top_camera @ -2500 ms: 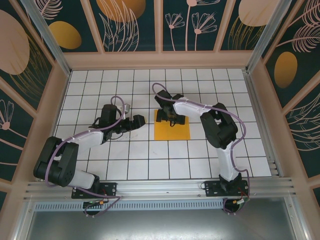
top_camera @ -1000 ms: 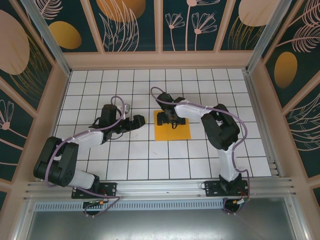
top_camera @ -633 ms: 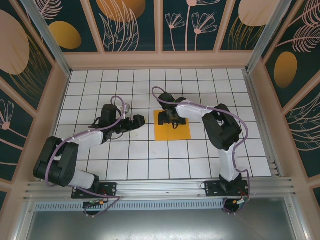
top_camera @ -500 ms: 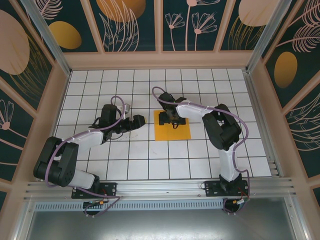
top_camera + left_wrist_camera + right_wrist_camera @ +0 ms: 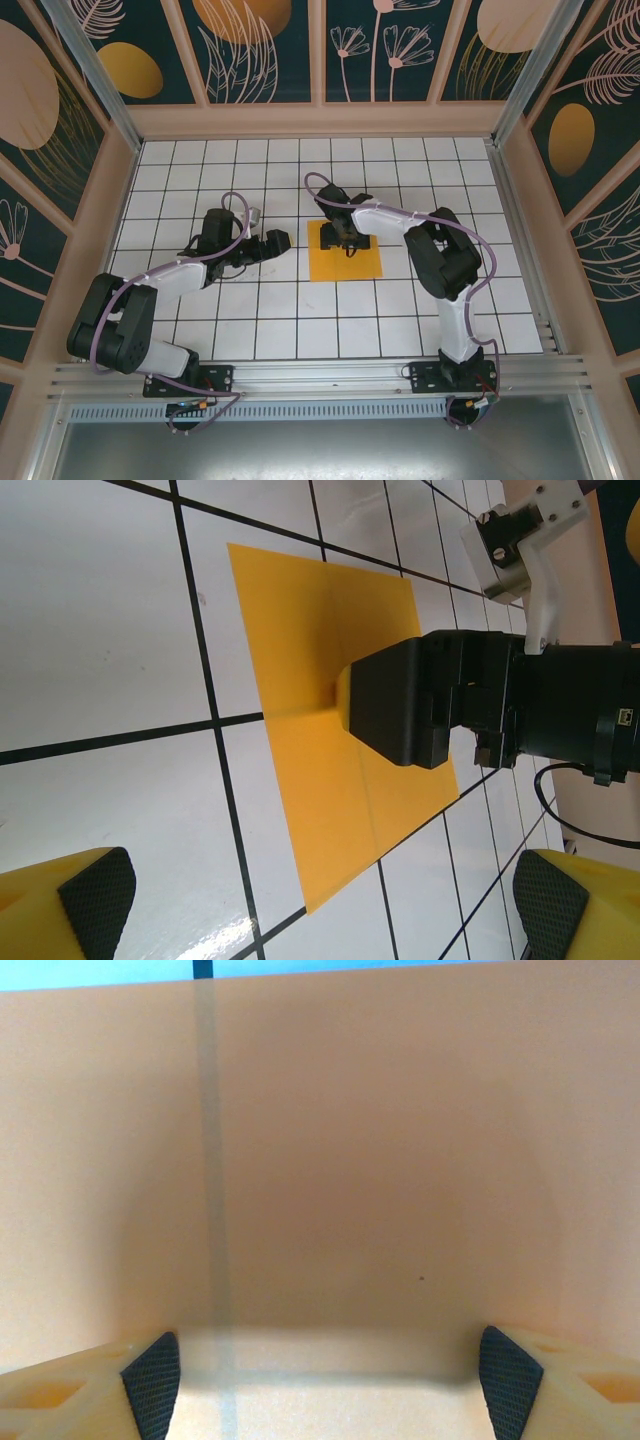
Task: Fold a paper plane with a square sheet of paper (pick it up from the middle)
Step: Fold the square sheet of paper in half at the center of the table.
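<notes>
Orange-yellow square sheet of paper (image 5: 350, 266) flat on table (image 5: 300, 330), my right end effector (image 5: 330, 1380) on it, jaws apart, my left end effector (image 5: 275, 243) spread wide nearby

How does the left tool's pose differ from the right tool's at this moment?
The left tool hangs over bare tiles beside the paper sheet, apart from it; the right tool is planted on the sheet near its middle. The left tool points sideways toward the sheet; the right tool points down at it. Both have jaws apart and grip nothing.
</notes>
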